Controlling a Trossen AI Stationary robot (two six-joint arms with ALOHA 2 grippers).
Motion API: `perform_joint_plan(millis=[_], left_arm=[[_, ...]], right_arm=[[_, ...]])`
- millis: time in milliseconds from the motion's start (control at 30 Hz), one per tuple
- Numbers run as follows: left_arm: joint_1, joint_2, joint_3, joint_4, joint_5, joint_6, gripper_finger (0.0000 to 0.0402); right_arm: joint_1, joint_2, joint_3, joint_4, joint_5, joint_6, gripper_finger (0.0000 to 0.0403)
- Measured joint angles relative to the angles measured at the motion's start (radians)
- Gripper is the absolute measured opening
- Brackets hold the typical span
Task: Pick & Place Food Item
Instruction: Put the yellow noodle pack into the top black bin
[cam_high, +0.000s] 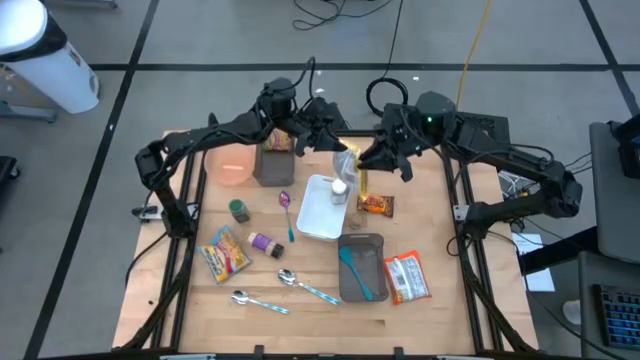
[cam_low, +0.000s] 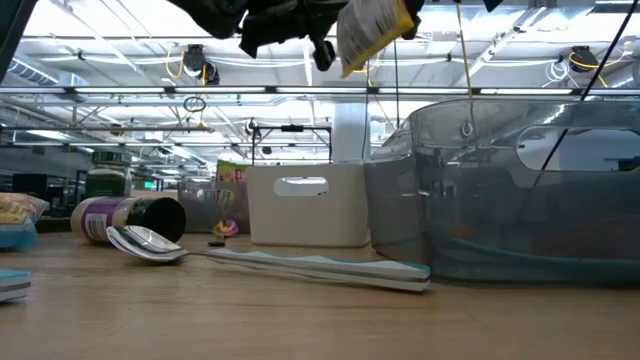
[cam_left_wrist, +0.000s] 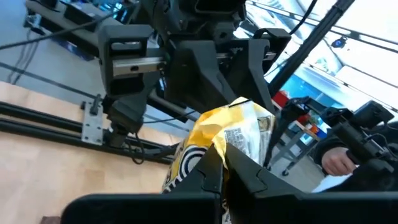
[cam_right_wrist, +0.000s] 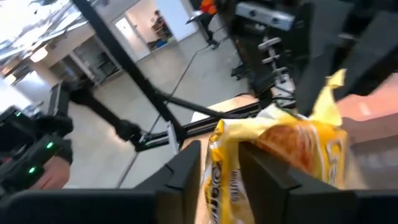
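Grey floor (cam_high: 200, 40) crossed by dark lines.

pink bowl (cam_high: 231, 164), white tray (cam_high: 322, 207), teal spatula (cam_high: 354, 272), spoons (cam_high: 261, 301)

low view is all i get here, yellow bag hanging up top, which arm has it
Observer: The left. From above, the left tool and the right tool meet at the bag.
Operator: is the left one actually clamped on it
Observer: Yes, its wrist view shows the fingers shut on the bag's crumpled edge.
Operator: and the right
Observer: No: its fingers are opening to let go of the bag's other end, printed side up.
Operator: whats under the bag
Observer: It hangs over the far end of the white tray, beside a small bottle.
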Motion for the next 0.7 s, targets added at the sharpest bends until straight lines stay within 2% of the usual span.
perform_joint_plan(millis=[300,567,700], left_arm=[[0.032,-0.002,0.087,0.004,-0.002,-0.001,0.0001],[0.06,-0.002,0.166,0.002,-0.053,0.02,0.0001],[0.065,-0.002,0.178,-0.001,-0.087,0.028,0.0001]], right_arm=[[-0.112,0.002,0.0,0.004,0.035,0.018,0.0176],[-0.189,0.002,0.0,0.091,0.054,0.012,0.0201],[-0.205,0.001,0.0,0.108,0.054,-0.053,0.0207]])
